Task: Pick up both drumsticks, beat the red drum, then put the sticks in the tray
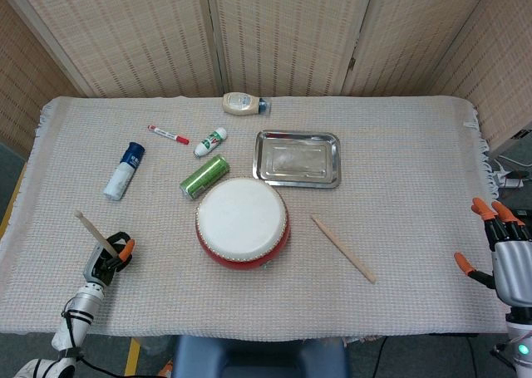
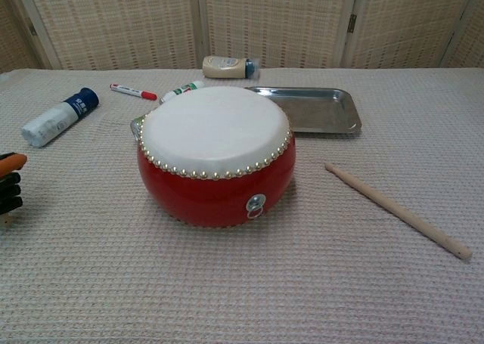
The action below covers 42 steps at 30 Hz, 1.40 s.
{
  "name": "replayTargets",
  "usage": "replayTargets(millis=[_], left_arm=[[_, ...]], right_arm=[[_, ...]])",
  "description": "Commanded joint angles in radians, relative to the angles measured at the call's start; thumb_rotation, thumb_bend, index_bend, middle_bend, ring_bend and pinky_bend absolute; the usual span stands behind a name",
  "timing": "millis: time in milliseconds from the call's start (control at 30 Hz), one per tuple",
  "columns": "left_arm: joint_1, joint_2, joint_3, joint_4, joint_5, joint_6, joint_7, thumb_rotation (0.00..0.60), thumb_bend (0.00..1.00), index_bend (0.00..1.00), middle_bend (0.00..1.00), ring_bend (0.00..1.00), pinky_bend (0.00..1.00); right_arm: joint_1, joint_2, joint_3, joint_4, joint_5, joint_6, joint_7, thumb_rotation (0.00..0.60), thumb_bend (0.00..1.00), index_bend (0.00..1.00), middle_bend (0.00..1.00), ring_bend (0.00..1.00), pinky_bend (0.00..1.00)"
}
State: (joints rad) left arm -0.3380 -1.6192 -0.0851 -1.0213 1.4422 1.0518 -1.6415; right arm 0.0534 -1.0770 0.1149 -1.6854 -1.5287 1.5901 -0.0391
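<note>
The red drum (image 1: 242, 223) with a white skin stands at the table's middle front, large in the chest view (image 2: 216, 153). My left hand (image 1: 109, 262) at the front left grips one wooden drumstick (image 1: 94, 232), which slants up and to the left; only its fingertips (image 2: 10, 183) show in the chest view. The second drumstick (image 1: 342, 247) lies loose on the cloth right of the drum, plain in the chest view (image 2: 396, 209). My right hand (image 1: 501, 252) hovers open at the table's right edge, far from that stick. The steel tray (image 1: 298, 159) behind the drum holds nothing.
Behind and left of the drum lie a green can (image 1: 204, 176), a small white bottle (image 1: 210, 141), a red marker (image 1: 168, 135), a blue-capped white bottle (image 1: 124, 170) and a cream bottle (image 1: 244, 104). Woven screens close off the back.
</note>
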Motion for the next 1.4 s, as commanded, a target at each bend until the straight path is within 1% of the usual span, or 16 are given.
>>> replayTargets(millis=[33, 100, 233, 400, 433, 467, 567, 600, 667, 767, 900, 1000, 1133, 1200, 1267, 1400], left_arm=[[-0.001, 0.001, -0.001, -0.002, -0.006, -0.008, 0.005, 0.600, 0.29, 1.00, 1.00, 1.00, 1.00], [-0.003, 0.004, 0.001, -0.005, -0.008, -0.017, 0.014, 0.600, 0.25, 1.00, 1.00, 1.00, 1.00], [-0.004, 0.011, 0.002, -0.021, -0.016, -0.024, 0.075, 0.600, 0.22, 1.00, 1.00, 1.00, 1.00], [-0.001, 0.016, -0.004, -0.041, -0.025, -0.017, 0.122, 0.600, 0.23, 1.00, 1.00, 1.00, 1.00], [0.001, 0.015, -0.006, -0.043, -0.027, -0.012, 0.132, 0.600, 0.25, 1.00, 1.00, 1.00, 1.00], [0.002, 0.014, -0.009, -0.046, -0.030, -0.008, 0.141, 0.600, 0.30, 1.00, 1.00, 1.00, 1.00], [0.002, 0.018, -0.013, -0.051, -0.032, -0.001, 0.181, 0.600, 0.48, 1.00, 1.00, 1.00, 1.00], [0.003, 0.021, -0.014, -0.056, -0.032, 0.002, 0.196, 0.600, 0.52, 1.00, 1.00, 1.00, 1.00], [0.002, 0.032, -0.011, -0.060, -0.025, 0.007, 0.230, 0.600, 0.63, 1.00, 1.00, 1.00, 1.00], [-0.003, 0.068, -0.001, -0.075, 0.000, 0.024, 0.303, 0.600, 0.73, 1.00, 1.00, 1.00, 1.00], [-0.010, 0.133, 0.007, -0.098, 0.029, 0.060, 0.486, 0.600, 0.75, 1.00, 1.00, 1.00, 1.00], [-0.013, 0.188, 0.009, -0.137, 0.044, 0.092, 0.667, 0.600, 0.75, 1.00, 1.00, 1.00, 1.00], [-0.008, 0.251, 0.000, -0.213, 0.048, 0.146, 0.917, 0.600, 0.75, 1.00, 1.00, 1.00, 1.00], [-0.003, 0.270, -0.010, -0.252, 0.043, 0.174, 1.014, 0.600, 0.74, 1.00, 1.00, 1.00, 1.00], [0.000, 0.283, -0.014, -0.282, 0.040, 0.191, 1.076, 0.600, 0.74, 1.00, 1.00, 1.00, 1.00], [0.006, 0.295, -0.022, -0.319, 0.043, 0.233, 1.193, 0.600, 0.70, 1.00, 1.00, 1.00, 1.00]], right_arm=[[0.000, 0.000, 0.000, 0.000, 0.000, 0.000, 0.001, 0.600, 0.12, 0.09, 0.21, 0.08, 0.23], [0.000, 0.000, 0.000, 0.001, 0.000, -0.001, 0.001, 0.600, 0.12, 0.09, 0.21, 0.08, 0.23], [0.003, -0.002, 0.000, 0.001, 0.000, -0.005, -0.001, 0.600, 0.12, 0.09, 0.21, 0.08, 0.23], [0.004, -0.004, 0.000, 0.001, -0.002, -0.005, -0.001, 0.600, 0.12, 0.09, 0.21, 0.08, 0.23], [0.005, -0.004, 0.001, 0.001, -0.003, -0.004, 0.000, 0.600, 0.12, 0.09, 0.21, 0.08, 0.23], [0.005, -0.004, 0.001, 0.001, -0.004, -0.003, 0.000, 0.600, 0.12, 0.09, 0.21, 0.08, 0.23], [0.002, -0.004, 0.001, 0.004, -0.007, 0.005, 0.004, 0.600, 0.12, 0.09, 0.21, 0.08, 0.23], [0.001, -0.004, 0.001, 0.005, -0.008, 0.006, 0.006, 0.600, 0.12, 0.09, 0.21, 0.08, 0.23], [0.000, -0.004, -0.002, 0.007, -0.008, 0.004, 0.010, 0.600, 0.12, 0.09, 0.21, 0.08, 0.23], [0.001, 0.002, -0.010, -0.002, 0.008, -0.022, 0.022, 0.600, 0.12, 0.09, 0.21, 0.08, 0.23], [0.018, 0.033, -0.035, -0.042, 0.039, -0.115, 0.056, 0.600, 0.12, 0.09, 0.21, 0.08, 0.24], [0.044, 0.041, -0.051, -0.073, 0.071, -0.202, 0.047, 0.600, 0.12, 0.09, 0.21, 0.08, 0.26], [0.097, 0.031, -0.067, -0.129, 0.145, -0.354, 0.024, 0.600, 0.12, 0.09, 0.21, 0.09, 0.28], [0.129, 0.014, -0.068, -0.141, 0.177, -0.420, 0.000, 0.600, 0.12, 0.09, 0.21, 0.09, 0.28], [0.157, -0.012, -0.064, -0.140, 0.202, -0.462, -0.026, 0.600, 0.12, 0.09, 0.21, 0.09, 0.29], [0.213, -0.100, -0.048, -0.113, 0.292, -0.533, -0.111, 0.600, 0.12, 0.10, 0.21, 0.09, 0.29]])
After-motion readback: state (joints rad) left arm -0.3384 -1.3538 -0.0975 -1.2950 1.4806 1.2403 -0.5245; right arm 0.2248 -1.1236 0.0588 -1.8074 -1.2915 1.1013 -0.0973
